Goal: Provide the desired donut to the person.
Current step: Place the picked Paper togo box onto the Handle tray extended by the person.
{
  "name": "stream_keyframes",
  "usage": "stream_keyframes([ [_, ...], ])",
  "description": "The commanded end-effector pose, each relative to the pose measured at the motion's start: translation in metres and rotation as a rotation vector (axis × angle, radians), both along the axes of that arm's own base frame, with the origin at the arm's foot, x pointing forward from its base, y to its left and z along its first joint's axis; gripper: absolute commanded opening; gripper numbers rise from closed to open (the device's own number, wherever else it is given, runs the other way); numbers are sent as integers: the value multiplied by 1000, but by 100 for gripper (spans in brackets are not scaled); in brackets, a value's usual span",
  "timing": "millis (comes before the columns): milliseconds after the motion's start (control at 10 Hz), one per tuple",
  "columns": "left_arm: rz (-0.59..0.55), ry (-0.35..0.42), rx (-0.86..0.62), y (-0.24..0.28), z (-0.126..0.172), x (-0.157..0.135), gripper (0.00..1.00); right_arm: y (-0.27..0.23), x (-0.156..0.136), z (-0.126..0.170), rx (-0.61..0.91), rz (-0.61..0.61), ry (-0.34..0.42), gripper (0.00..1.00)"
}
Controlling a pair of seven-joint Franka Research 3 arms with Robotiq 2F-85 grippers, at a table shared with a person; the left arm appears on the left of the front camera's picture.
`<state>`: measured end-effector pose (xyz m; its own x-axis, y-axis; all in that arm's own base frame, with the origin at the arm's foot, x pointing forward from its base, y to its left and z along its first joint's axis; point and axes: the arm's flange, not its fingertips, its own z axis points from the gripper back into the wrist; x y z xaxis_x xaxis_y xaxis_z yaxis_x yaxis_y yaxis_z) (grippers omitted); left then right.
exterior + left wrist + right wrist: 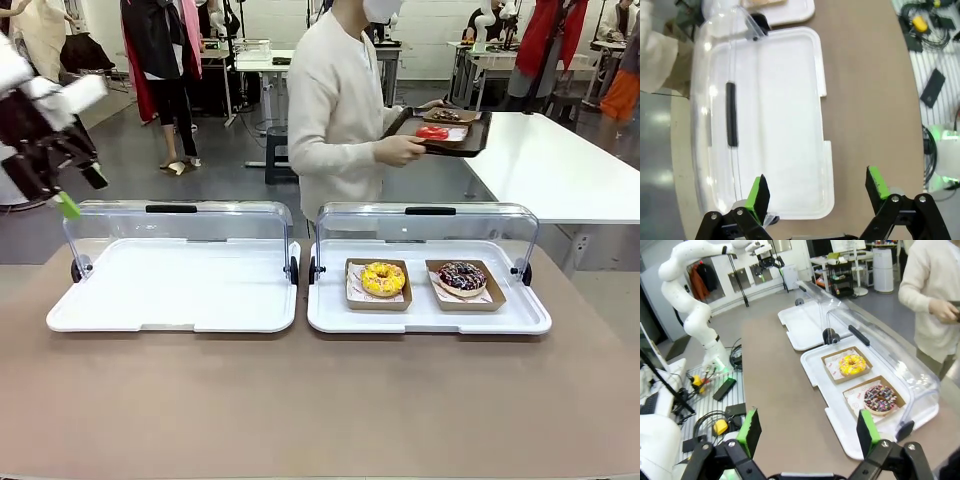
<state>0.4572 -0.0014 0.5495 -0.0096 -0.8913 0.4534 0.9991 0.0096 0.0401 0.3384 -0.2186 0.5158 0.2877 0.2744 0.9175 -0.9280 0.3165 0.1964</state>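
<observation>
A yellow-iced donut [383, 278] and a chocolate donut with coloured sprinkles [462, 277] lie in brown paper boxes in the right white tray [430, 318]. The right wrist view looks down on both, yellow donut [852, 364] and chocolate donut [879, 398], from well above, with my right gripper [808, 432] open and holding nothing. The person [340, 110] stands behind the trays, turned sideways, carrying a dark tray [470, 142] with boxed donuts, one red-iced [432, 132]. My left gripper [75, 190] hangs open high at the far left, above the empty left tray [775, 115], its green fingertips [759, 192] spread wide.
Both trays have clear hinged lids [428, 222] standing open at the back, each with a black handle [731, 114]. The brown tabletop [320, 400] in front is bare. A white table [560, 165] stands behind on the right. Cables and boxes lie on the slotted metal platform beside my table.
</observation>
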Motion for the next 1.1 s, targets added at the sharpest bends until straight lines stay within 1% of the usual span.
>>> stream_keyframes([
  [0,-46,40,-237,79,-20,33,100,0,0,1,11,1,-6,100],
  [100,-61,23,-345,108,-44,28,100,0,0,1,11,1,-6,100],
  [200,-42,-16,-444,131,-70,16,100,0,0,1,11,1,-6,100],
  [300,-26,-39,-493,147,-85,15,100,0,0,1,11,1,-6,100],
  [400,-12,-52,-549,160,-92,18,100,0,0,1,11,1,-6,100],
  [500,47,-40,-624,169,-98,18,100,0,0,1,11,1,-6,100],
  [600,86,-59,-668,173,-100,14,100,0,0,1,11,1,-6,100],
  [700,95,-66,-712,176,-99,9,100,0,0,1,11,1,-6,100],
  [900,57,-30,-763,184,-84,13,100,0,0,1,11,1,-6,100],
  [1000,58,-37,-795,188,-86,4,100,0,0,1,11,1,-6,100],
])
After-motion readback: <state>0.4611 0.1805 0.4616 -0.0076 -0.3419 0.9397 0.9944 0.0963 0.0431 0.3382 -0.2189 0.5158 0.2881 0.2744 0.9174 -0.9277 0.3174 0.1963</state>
